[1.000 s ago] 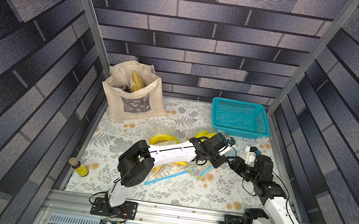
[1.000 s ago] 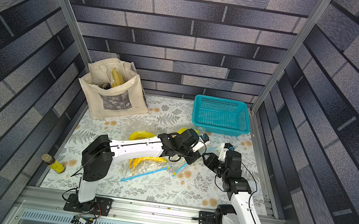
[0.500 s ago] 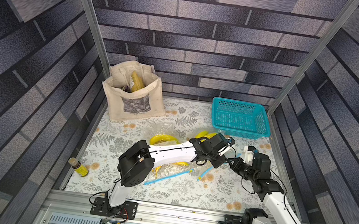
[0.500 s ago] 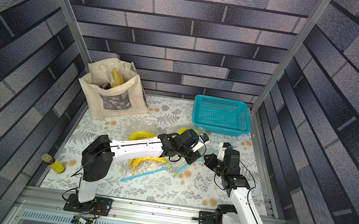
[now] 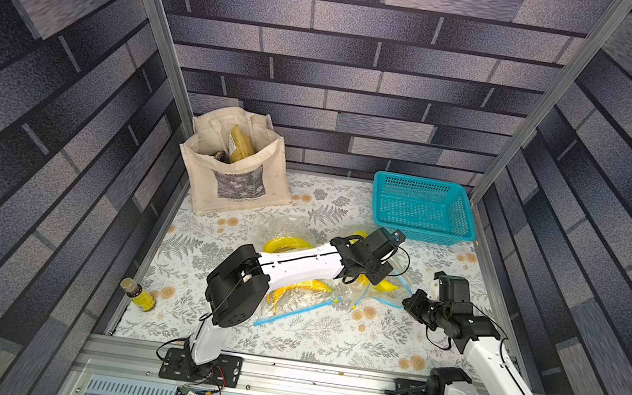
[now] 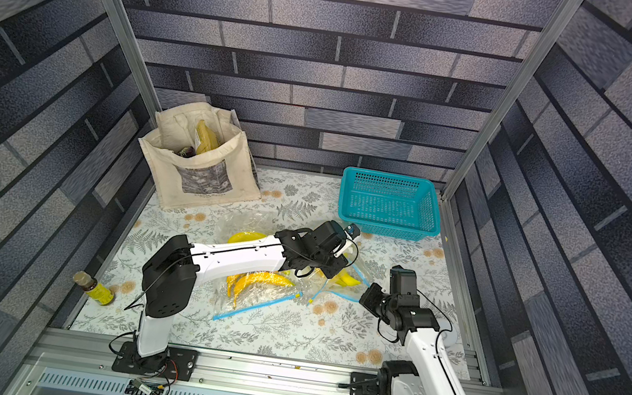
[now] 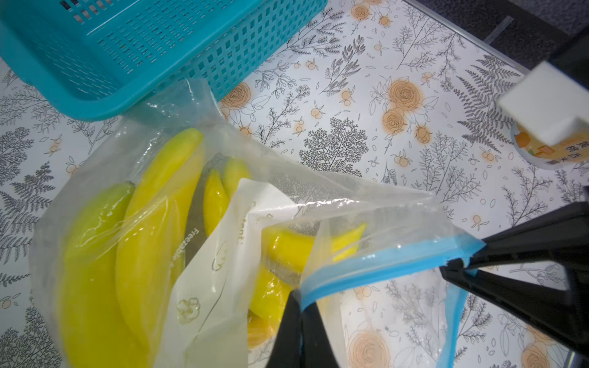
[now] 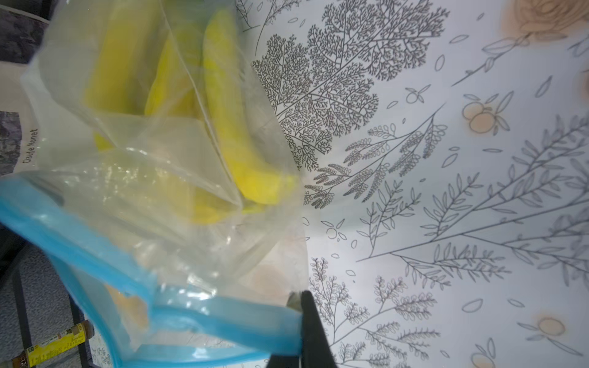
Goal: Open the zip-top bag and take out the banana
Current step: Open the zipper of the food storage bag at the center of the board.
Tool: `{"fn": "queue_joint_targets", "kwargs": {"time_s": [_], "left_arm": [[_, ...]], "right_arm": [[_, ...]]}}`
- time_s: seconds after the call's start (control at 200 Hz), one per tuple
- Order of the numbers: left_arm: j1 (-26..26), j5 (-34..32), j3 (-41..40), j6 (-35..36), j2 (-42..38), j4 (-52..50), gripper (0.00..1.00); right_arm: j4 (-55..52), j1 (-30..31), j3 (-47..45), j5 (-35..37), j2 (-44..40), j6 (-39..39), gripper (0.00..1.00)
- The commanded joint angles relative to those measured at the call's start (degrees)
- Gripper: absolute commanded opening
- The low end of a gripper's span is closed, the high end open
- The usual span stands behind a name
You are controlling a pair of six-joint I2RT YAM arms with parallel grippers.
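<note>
Floral table [image 7: 350, 127]: left gripper [image 7: 299, 302], right gripper [image 8: 301, 299] pinch zip-top bag [image 7: 350, 204]; bananas [image 7: 165, 191] point toward basket [image 7: 95, 63].

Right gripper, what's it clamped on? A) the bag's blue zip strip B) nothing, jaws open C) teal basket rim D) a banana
A: in the right wrist view the right gripper is pinched shut on the end of the blue zip strip, with the banana inside the plastic, clear of the jaws.
</note>
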Motion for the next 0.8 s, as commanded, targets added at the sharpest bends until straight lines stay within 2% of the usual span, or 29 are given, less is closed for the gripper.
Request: {"fn": "queue_joint_targets", "kwargs": {"time_s": [0.0,0.135,0.255,0.491,0.661,0.796], "left_arm": [[-0.7,-3.0,1.7,0.4,-4.0,-1.0,0.0],[-1.3,-2.2,0.3,-1.5,-4.2,0.2,0.0],[-2.1,-2.3,-0.4,-2.5,-4.2,1.2,0.0],[-2.2,-1.6,-0.6,-3.9,-3.4,1.0,0.0],[-2.3,-1.7,-0.3,-4.0,-2.7,0.2,0.0],[-2.3,-1.5,-1.2,-4.5,-3.4,0.7,0.01]], "right_arm": [[-7.5,0.8,2.1,3.7,-0.7,-1.7,0.0],[-7.6,1.5,2.5,3.0,-3.3,-3.5,0.03],[-5.3,3.4,2.7,-1.3,-7.1,-6.9,0.15],[-7.6,4.3,4.7,-3.1,-16.3,-10.9,0.37],[-7.4,4.6,6.6,-4.4,-14.3,-12.9,0.46],[-3.7,5.5,7.0,-6.8,-10.8,-15.5,0.47]]}}
